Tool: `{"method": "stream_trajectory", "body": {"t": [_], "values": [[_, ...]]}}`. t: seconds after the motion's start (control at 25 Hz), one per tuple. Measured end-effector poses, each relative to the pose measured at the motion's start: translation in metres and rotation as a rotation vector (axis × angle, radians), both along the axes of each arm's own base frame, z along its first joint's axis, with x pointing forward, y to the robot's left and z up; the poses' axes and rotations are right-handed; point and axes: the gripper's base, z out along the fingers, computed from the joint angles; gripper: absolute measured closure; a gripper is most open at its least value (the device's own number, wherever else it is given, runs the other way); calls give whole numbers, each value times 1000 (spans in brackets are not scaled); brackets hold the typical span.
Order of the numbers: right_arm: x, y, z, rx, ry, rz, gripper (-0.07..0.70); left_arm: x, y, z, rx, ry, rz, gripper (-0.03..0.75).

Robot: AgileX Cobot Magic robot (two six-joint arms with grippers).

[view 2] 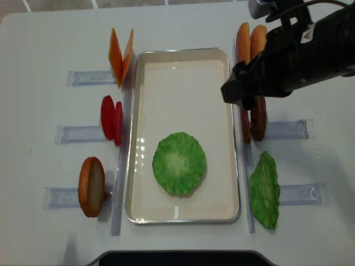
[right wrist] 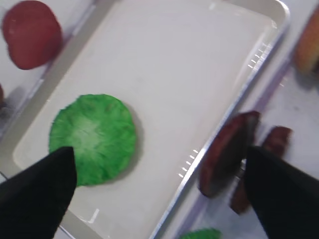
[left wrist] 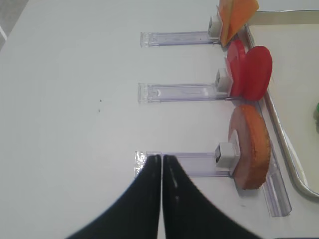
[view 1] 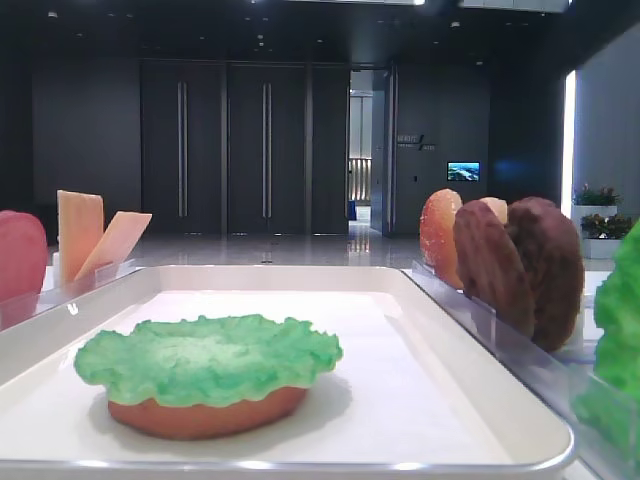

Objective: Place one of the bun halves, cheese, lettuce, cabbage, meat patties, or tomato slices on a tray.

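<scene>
Front high view: I see the lettuce [view 1: 208, 358] lying flat on a bun half [view 1: 205, 414] in the near left part of the tray [view 1: 470, 400]. No pincer shows here. Cheese [view 1: 80, 233] and a red slice [view 1: 20, 258] stand at left, the red one cut off by the edge. Patties [view 1: 520, 265] stand upright at right, with an orange disc [view 1: 438, 235] behind them and a green piece [view 1: 620, 330] cropped at the far right. Behind is a dark hall with tall doors [view 1: 225, 148] and a lit doorway.

Right wrist view: my right pincer [right wrist: 159, 191] hangs spread wide and empty above the tray's [right wrist: 189, 159] edge. One finger overlaps the lettuce's [right wrist: 94, 137] rim in the picture; the other sits over the patties [right wrist: 227, 154]. The picture is blurred, so I cannot tell heights.

Left wrist view: my left pincer [left wrist: 161, 164] is pressed together with nothing between the tips, over the white table [left wrist: 70, 99], well apart from the tray [left wrist: 284, 144]. A bun half [left wrist: 251, 147], two red slices [left wrist: 249, 69] and cheese [left wrist: 237, 12] stand in clear holders [left wrist: 179, 92]; the cheese is cut off at the top.

Overhead view: lettuce [view 2: 179, 163] lies in the tray's [view 2: 133, 138] lower half. The right arm [view 2: 294, 52] covers part of the patties [view 2: 258, 119] and hides its own tips. A second lettuce [view 2: 264, 190] lies right of the tray.
</scene>
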Motion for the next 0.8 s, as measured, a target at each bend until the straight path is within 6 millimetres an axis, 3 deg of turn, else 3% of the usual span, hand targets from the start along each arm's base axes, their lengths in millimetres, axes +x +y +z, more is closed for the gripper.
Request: {"method": "stream_trajectory", "body": {"t": [0.6,0.8], "values": [[-4,-143,-7,-295,342,-494,41,0,0,0,0,0,0,715],[-12,-166,-4,-334,380,-582,41,0,0,0,0,0,0,715]]}}
